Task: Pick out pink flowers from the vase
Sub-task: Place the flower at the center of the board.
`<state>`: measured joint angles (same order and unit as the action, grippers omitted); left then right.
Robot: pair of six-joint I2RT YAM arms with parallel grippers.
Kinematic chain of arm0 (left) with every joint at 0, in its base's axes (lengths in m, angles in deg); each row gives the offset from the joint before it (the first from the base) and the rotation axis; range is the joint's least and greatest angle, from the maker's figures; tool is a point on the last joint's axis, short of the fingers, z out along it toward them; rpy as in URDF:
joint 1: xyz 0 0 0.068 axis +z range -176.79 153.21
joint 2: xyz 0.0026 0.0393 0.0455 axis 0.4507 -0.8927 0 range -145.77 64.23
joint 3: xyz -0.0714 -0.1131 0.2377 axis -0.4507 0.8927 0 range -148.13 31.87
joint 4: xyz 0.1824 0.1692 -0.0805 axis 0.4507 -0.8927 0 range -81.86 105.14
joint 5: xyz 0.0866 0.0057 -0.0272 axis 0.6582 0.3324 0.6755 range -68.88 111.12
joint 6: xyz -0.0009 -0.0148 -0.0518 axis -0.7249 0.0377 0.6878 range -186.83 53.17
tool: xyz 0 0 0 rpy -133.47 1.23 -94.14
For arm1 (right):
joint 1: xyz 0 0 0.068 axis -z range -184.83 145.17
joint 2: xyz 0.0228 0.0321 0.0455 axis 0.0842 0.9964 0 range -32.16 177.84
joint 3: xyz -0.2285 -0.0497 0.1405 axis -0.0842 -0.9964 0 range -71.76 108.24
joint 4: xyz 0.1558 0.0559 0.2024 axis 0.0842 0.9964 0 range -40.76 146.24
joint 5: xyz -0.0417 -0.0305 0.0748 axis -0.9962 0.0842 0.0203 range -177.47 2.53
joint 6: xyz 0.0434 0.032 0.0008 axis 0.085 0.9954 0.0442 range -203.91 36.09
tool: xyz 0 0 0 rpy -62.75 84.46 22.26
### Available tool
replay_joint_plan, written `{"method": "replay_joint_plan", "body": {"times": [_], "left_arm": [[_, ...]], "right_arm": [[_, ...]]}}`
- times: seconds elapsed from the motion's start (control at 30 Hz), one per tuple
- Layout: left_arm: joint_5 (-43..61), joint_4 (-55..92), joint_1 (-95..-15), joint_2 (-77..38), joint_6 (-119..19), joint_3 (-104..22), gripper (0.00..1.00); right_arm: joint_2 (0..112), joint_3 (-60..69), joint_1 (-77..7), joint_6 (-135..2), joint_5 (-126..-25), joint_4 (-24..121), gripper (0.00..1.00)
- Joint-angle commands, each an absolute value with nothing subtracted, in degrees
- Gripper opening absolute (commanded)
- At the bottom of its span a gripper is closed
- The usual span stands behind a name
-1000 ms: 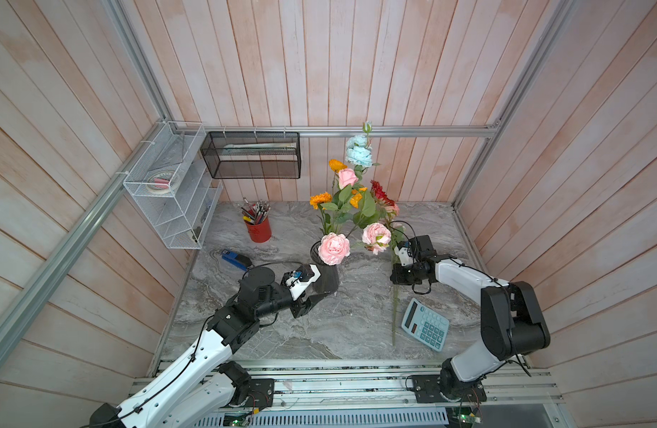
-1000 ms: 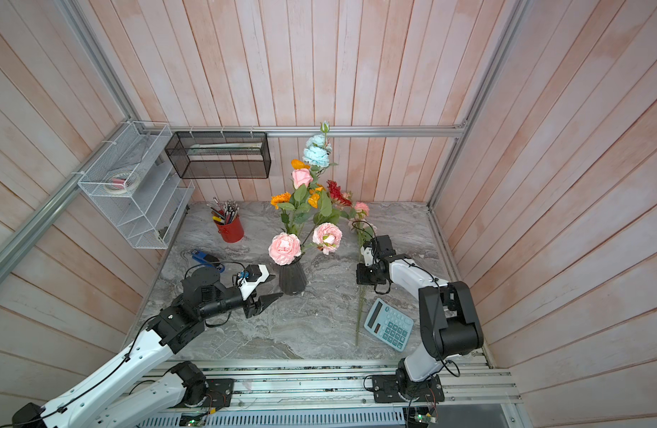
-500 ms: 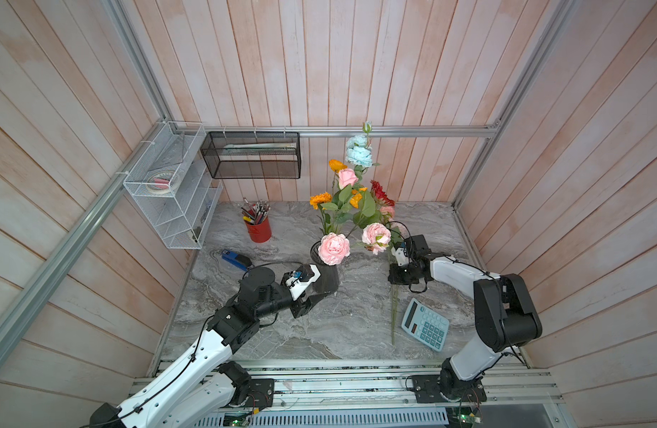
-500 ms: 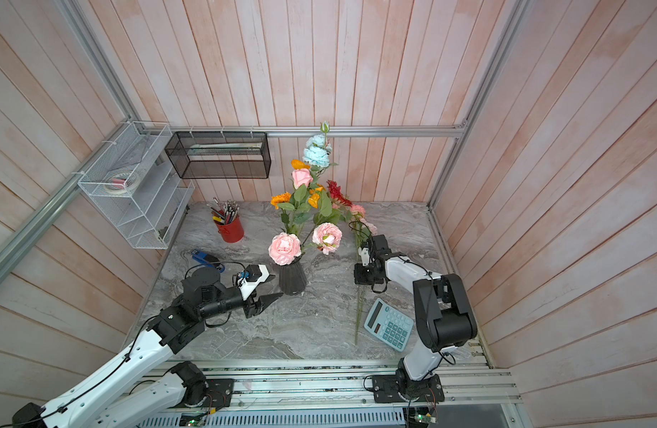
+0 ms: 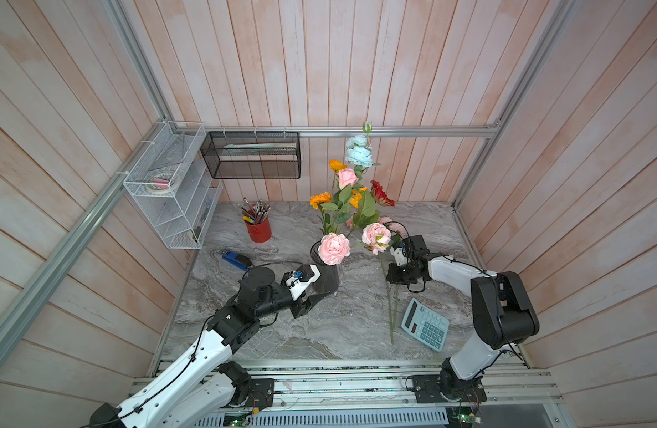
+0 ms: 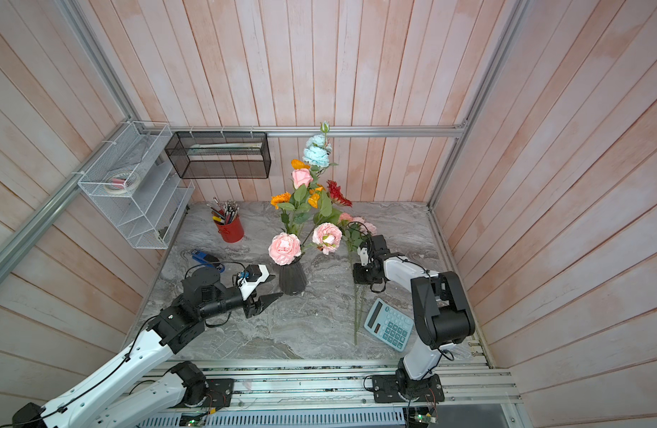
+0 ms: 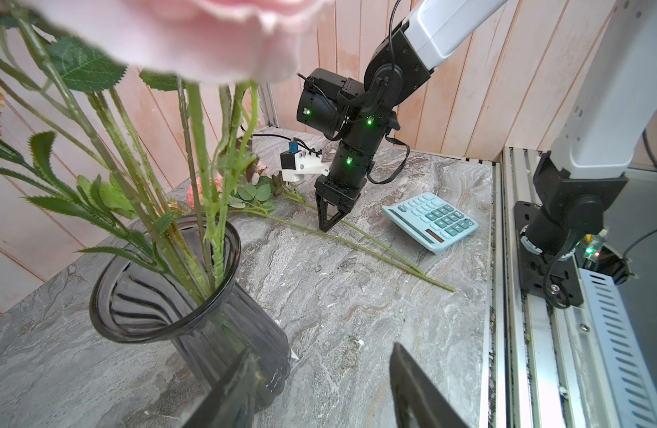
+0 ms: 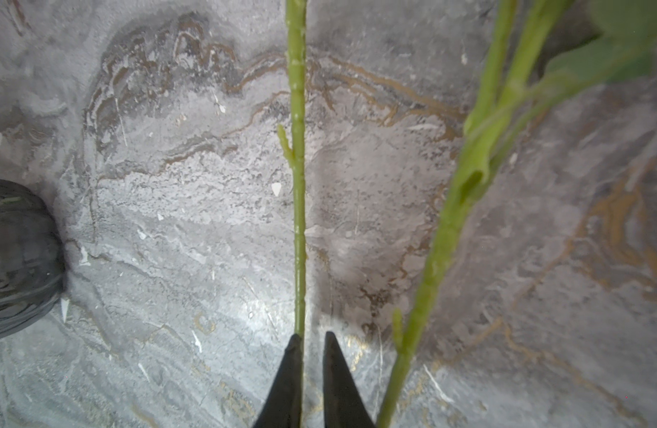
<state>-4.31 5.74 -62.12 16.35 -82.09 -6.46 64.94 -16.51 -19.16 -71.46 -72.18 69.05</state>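
**While three pink blooms stand in the vase, two stems lie on the marble**

Although the right gripper points straight down onto a green stem, it does not clamp it. Its jaws stand a little apart. The stem runs along the inner side of one finger, and the other finger is clear of it. A second stem lies just beside, outside the jaws.

In both top views the two stems lie flat on the table, between the vase and the light blue calculator. Their cut ends point toward the front rail, and their pink heads lie toward the back wall, behind the gripper.

The vase stands upright near the middle of the table. Three of the pink flowers are in it: a big pale bloom hanging over the rim, a second bloom leaning toward the right arm, and a small rose high in the bunch. Orange marigolds, a light blue bloom and a red bloom share the vase with them.

The left gripper is high over the table, just beside the vase. Its jaws are wide apart and hold nothing. In the left wrist view one finger overlaps the glass wall (I cannot tell if it touches).
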Motion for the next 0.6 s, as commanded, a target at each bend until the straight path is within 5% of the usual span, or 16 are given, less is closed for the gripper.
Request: {"method": "replay_joint_plan", "body": {"times": [0.0, 0.33, 0.4, 0.57], "left_arm": [[-4.42, 6.35, -62.30, 16.74, -82.21, -5.90, 0.59], [-2.84, 10.48, -62.30, 20.41, -81.49, -4.20, 0.53], [-2.47, 11.22, -62.30, 20.35, -81.42, -4.39, 0.49], [-0.43, 16.84, -62.30, 17.76, -80.08, -5.31, 0.36]], "right_arm": [[62.58, -16.16, -20.05, -70.74, -72.43, 68.50, 0.14], [42.60, -20.05, -22.31, -70.22, -74.64, 65.87, 0.29], [37.83, -22.55, -22.57, -69.44, -73.51, 63.93, 0.38], [25.13, -32.91, -24.29, -69.17, -67.31, 53.98, 0.78]]}}
